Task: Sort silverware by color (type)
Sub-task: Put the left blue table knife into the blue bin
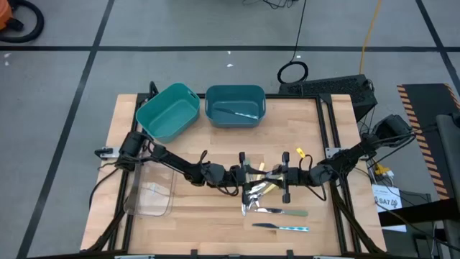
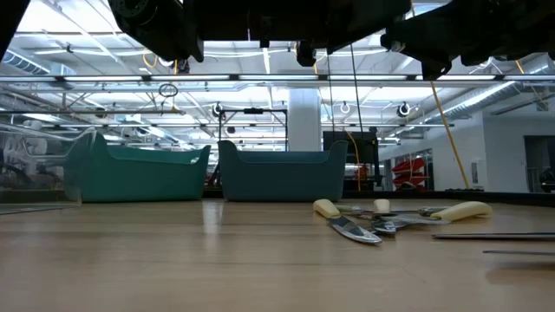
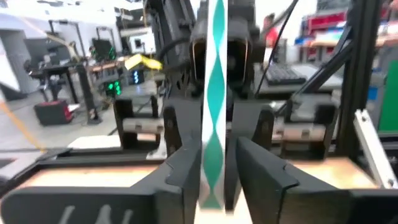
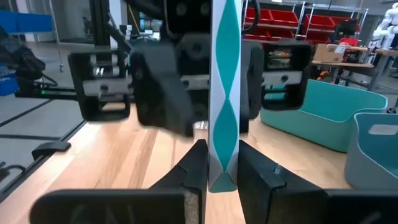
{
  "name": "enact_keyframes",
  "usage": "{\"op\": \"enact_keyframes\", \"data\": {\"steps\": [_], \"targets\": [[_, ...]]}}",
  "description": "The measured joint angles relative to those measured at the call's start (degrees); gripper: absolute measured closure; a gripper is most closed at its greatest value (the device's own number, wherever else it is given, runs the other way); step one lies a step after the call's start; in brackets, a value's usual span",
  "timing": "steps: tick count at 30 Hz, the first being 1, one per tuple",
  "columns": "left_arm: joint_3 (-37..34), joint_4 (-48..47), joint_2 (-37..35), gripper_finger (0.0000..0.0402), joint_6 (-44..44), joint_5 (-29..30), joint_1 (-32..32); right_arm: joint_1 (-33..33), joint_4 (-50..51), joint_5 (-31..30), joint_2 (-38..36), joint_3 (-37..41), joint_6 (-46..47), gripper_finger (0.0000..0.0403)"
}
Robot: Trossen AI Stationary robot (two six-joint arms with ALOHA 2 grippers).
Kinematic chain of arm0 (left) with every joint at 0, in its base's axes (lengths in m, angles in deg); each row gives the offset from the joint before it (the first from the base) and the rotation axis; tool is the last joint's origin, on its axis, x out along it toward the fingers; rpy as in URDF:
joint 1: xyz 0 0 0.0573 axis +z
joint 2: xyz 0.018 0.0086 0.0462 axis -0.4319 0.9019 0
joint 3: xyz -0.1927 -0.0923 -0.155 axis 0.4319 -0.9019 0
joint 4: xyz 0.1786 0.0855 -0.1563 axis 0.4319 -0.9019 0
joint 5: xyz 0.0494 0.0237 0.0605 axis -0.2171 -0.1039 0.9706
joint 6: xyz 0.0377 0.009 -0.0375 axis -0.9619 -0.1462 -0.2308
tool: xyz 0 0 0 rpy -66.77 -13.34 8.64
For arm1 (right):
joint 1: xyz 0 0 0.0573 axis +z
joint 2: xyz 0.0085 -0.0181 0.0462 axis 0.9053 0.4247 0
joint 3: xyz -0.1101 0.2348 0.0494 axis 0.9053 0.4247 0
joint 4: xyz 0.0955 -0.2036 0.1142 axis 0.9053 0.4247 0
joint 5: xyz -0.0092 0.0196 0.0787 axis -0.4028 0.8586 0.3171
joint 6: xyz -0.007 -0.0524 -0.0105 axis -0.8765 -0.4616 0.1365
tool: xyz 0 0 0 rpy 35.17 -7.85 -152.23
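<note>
Teal and white stripes are what you see in both wrist views, so take the views in turn. From above, your left gripper [image 1: 243,173] and right gripper [image 1: 285,176] face each other over the front middle of the wooden table [image 1: 215,223], above a small heap of silverware [image 1: 260,188]. Two more utensils lie apart just in front of the heap: a pale-handled knife [image 1: 280,211] and a blue-patterned knife [image 1: 282,227]. Behind sit a tilted teal bin [image 1: 168,111] and a darker teal bin [image 1: 235,106] with one utensil [image 1: 237,112] inside; a clear tray [image 1: 149,191] lies at the left edge.

At table height, the heap [image 2: 395,217] rests on the wood with yellow handles showing, and both arms hang above it.

In your left wrist view, the fingers [image 3: 177,171] are opening around a teal-and-white patterned handle [image 3: 214,93] standing upright between them.

In your right wrist view, the fingers [image 4: 258,171] pinch a teal-and-white patterned handle [image 4: 224,93]. It is the same utensil, passing from your left gripper to your right.
</note>
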Motion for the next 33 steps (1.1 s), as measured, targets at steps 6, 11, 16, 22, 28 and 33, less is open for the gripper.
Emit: {"op": "enact_keyframes", "data": {"steps": [6, 11, 16, 22, 28, 33], "targets": [[0.02, -8.85, -3.59, 0.0239, 2.34, 5.25, -0.22, 0.00, 1.83, -1.42, -1.99, 0.02, -0.28, 0.0354], [0.02, -22.70, -9.05, 0.0205, 6.37, 9.36, -1.41, -0.28, 3.17, -3.98, -4.57, 0.04, -3.02, 0.0354], [0.02, -36.01, -13.61, 0.0200, 10.41, 9.72, -2.78, -2.25, 5.57, -12.05, -7.81, -2.05, -6.20, 0.0354], [0.02, -39.60, -13.79, 0.0199, 11.36, 9.78, -3.87, -11.16, 27.41, -14.56, -8.79, -14.01, -10.15, 0.0354], [0.02, -45.32, -13.74, 0.0199, 12.28, 9.73, -3.85, -26.88, 51.65, -4.67, -7.89, -27.57, -10.44, 0.0354], [0.02, -45.95, -13.79, 0.0199, 12.05, 9.67, -3.64, -40.52, 58.70, 9.12, -5.70, -31.82, -8.63, 0.0354]]}}
